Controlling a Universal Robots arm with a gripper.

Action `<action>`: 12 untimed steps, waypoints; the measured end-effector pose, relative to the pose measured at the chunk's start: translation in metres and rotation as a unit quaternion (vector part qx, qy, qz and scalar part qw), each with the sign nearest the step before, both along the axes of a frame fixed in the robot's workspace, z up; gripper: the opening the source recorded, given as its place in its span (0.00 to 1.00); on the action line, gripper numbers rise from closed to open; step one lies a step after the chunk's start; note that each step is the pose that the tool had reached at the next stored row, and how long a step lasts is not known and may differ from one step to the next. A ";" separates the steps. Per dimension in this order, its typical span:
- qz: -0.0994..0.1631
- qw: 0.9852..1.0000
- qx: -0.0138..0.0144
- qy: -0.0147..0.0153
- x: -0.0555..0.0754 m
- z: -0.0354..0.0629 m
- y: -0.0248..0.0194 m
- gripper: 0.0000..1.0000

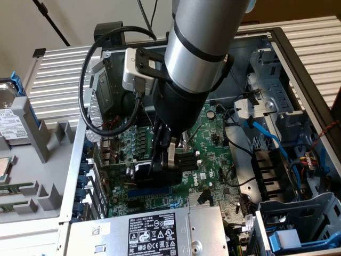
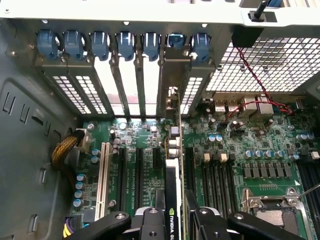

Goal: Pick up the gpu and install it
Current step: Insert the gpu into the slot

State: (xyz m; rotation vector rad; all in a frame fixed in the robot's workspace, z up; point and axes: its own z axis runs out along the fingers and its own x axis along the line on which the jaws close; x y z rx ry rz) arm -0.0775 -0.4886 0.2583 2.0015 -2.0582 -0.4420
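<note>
The gpu (image 2: pixel 172 172) stands on edge over the green motherboard (image 2: pixel 240 145), in line with an expansion slot. Its silver end bracket (image 2: pixel 173 70) sits against the case's rear slot openings. My gripper (image 2: pixel 175 217) is shut on the gpu, with one black finger (image 2: pixel 150 220) on each side of the card's near end. In the exterior view, the gripper (image 1: pixel 164 160) reaches down inside the open computer case, and the gpu (image 1: pixel 139 170) shows as a dark card under it, low over the motherboard (image 1: pixel 213 133).
A row of blue slot latches (image 2: pixel 125 45) lines the rear wall. The CPU socket (image 2: pixel 272 210) lies beside the card. The power supply (image 1: pixel 149 229), blue cables (image 1: pixel 272 138) and a drive cage (image 1: pixel 298 224) crowd the case. A hard drive (image 1: pixel 10 125) sits outside at the exterior view's left.
</note>
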 end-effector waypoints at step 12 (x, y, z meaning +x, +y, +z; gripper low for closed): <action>-0.001 1.000 -0.003 0.000 -0.001 -0.0003 0.0010 0.26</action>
